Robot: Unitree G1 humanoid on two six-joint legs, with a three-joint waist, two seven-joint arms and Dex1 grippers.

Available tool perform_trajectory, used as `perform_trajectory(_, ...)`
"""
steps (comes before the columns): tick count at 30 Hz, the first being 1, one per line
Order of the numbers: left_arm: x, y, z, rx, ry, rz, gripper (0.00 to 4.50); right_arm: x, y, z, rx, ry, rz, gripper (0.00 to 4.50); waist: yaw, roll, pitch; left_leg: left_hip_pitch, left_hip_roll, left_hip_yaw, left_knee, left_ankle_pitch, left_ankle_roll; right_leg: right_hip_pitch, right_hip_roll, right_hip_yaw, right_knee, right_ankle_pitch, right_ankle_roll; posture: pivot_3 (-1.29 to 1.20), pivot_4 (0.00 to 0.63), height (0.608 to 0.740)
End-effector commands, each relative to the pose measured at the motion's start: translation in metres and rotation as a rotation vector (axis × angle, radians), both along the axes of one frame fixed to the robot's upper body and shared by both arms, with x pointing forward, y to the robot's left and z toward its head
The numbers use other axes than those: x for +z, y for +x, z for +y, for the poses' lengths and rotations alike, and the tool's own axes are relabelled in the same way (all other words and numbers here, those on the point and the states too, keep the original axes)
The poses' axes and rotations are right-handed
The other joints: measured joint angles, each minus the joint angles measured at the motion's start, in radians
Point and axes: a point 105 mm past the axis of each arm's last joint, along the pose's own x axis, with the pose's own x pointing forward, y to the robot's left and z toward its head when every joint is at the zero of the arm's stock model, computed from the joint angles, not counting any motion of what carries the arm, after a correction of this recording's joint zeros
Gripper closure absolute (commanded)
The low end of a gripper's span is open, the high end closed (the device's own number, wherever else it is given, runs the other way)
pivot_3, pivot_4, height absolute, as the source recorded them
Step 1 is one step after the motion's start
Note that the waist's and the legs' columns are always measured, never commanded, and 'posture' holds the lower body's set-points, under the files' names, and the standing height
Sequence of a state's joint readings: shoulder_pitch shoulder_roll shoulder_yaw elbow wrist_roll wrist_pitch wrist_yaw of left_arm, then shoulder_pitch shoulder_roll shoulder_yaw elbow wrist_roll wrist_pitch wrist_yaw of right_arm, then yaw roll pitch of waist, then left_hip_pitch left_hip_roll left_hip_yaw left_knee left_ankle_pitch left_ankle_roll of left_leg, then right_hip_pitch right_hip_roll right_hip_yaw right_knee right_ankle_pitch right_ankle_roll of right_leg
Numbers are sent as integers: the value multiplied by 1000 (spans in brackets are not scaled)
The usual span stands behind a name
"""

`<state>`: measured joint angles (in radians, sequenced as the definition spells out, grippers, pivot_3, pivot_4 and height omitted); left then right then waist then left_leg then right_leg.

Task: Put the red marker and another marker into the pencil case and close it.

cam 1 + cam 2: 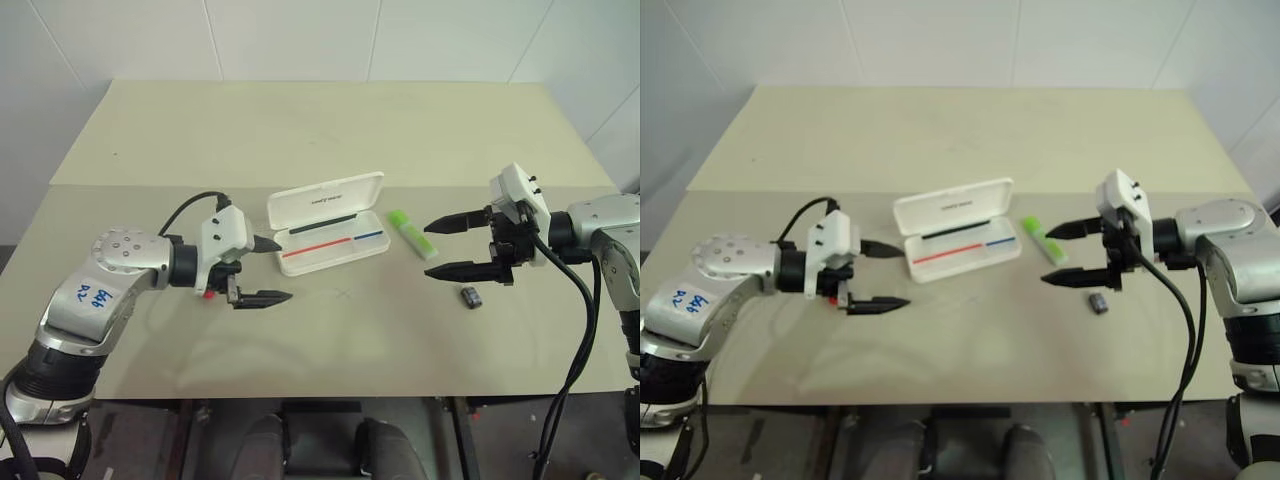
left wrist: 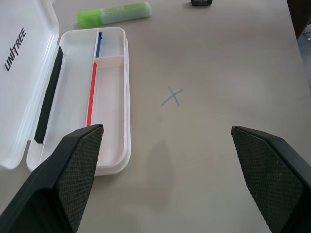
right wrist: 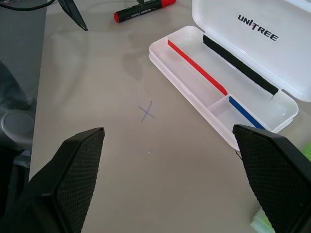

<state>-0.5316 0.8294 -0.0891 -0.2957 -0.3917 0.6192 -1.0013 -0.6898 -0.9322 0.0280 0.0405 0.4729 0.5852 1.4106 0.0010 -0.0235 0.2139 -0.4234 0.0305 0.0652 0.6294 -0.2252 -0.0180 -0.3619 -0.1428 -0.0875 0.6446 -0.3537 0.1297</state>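
The white pencil case [image 1: 325, 202] lies open mid-table, its lid tipped back and red, blue and dark stripes inside the tray [image 2: 109, 92]. The red marker [image 3: 143, 9], black with a red cap, lies on the table under my left gripper; a speck of red [image 1: 208, 295] shows below that hand. Right of the case lies the lime-green marker [image 1: 412, 233]. My left gripper [image 1: 282, 270] hovers open just left of the case, pointing toward it. My right gripper [image 1: 428, 250] hovers open just right of the green marker. Both hold nothing.
A small dark grey block [image 1: 471, 296] lies on the table below my right gripper. A faint pencilled X [image 2: 172, 96] marks the surface in front of the case. The beige table [image 1: 300, 130] stretches bare behind the case to a white wall.
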Motion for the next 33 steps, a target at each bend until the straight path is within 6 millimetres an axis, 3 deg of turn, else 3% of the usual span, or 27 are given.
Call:
perform_trajectory(1, 7, 3, -4, -6, 3, -47, 0, 15, -2, 0, 5, 7, -72, 39, 0, 0, 0, 0, 0, 0, 0, 0, 0, 0, 0, 0, 0, 0, 0, 0, 150, 740)
perform_trajectory(17, 8, 16, -12, 2, -33, -69, 0, 17, -9, -8, -10, -14, -82, 39, 2, 0, 0, 0, 0, 0, 1, 0, 0, 0, 0, 0, 1, 0, 0, 0, 150, 740)
perform_trajectory(20, -7, 22, -27, -19, 4, -61, 0, 19, -15, -19, -38, -25, -93, 39, 13, 0, 0, 0, 0, 0, 1, 0, 0, 1, 0, 0, 1, 0, 0, 0, 150, 740)
perform_trajectory(27, -16, 36, -51, -45, -33, -50, 0, 39, -44, 6, 67, 13, -165, 39, 21, 0, 0, 0, 0, 0, 2, 0, 1, 0, 1, 0, 1, 0, 0, 0, 150, 740)
perform_trajectory(33, -33, 48, -60, -22, 9, -29, 0, 29, -48, 5, 16, -64, -178, 39, 25, 0, 0, 0, 0, 0, 3, -1, 1, 2, 0, 0, 0, 0, 1, 0, 150, 740)
